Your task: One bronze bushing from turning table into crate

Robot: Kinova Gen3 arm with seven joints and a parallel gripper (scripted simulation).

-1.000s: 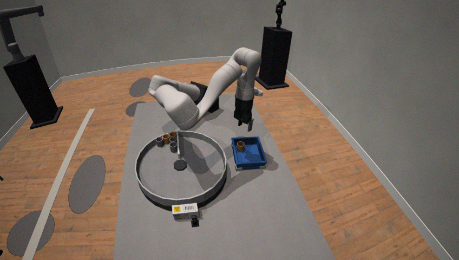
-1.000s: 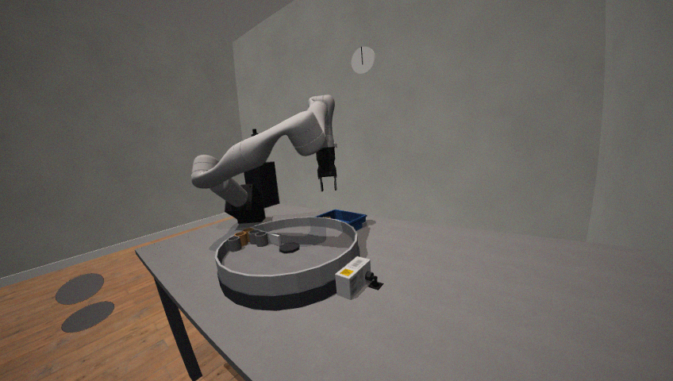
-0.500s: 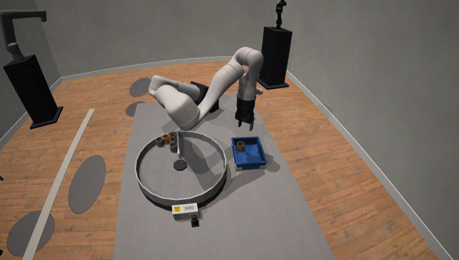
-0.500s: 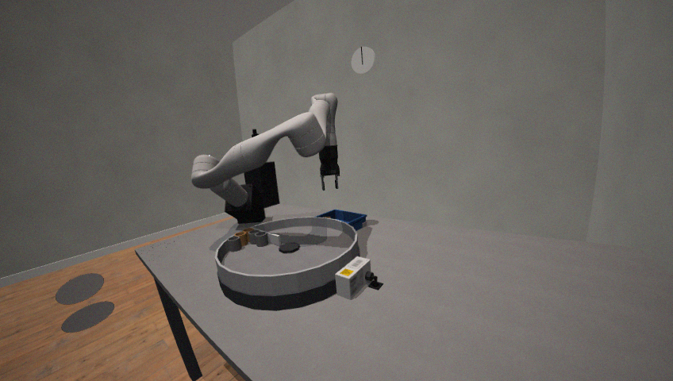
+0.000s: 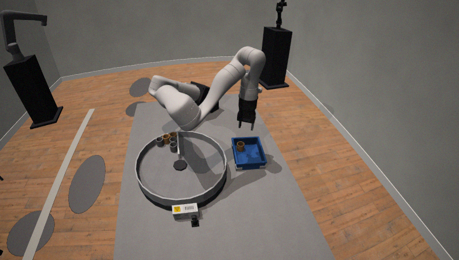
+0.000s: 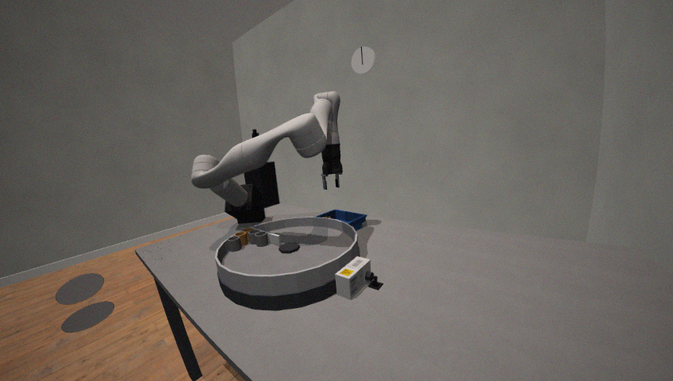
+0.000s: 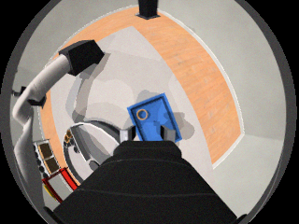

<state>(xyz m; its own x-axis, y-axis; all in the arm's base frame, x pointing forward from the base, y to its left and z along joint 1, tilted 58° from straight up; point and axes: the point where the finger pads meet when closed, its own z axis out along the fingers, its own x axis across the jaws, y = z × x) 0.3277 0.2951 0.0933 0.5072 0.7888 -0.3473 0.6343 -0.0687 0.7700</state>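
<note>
A bronze bushing [image 5: 240, 146] [image 7: 144, 114] stands upright in the blue crate [image 5: 254, 162] [image 6: 347, 217] [image 7: 163, 111], near its back left corner. My gripper [image 5: 246, 125] [image 6: 331, 181] is open and empty, hanging well above the crate's back edge. On the turning table [image 5: 180, 193] [image 6: 282, 272] another bronze bushing [image 5: 165, 138] [image 6: 242, 237] stands among several grey bushings [image 5: 159, 141] [image 6: 232, 244] at the back left, next to the upright divider [image 5: 180, 144]. A second bronze one [image 5: 173, 134] sits just behind them.
A white box with a yellow label [image 5: 184, 210] [image 6: 351, 275] sits at the turning table's front rim. A dark hub [image 5: 179, 165] [image 6: 289, 247] marks its centre. The arm's base [image 5: 201, 93] stands behind it. Black pedestals [image 5: 275, 58] [image 5: 30, 90] stand on the floor.
</note>
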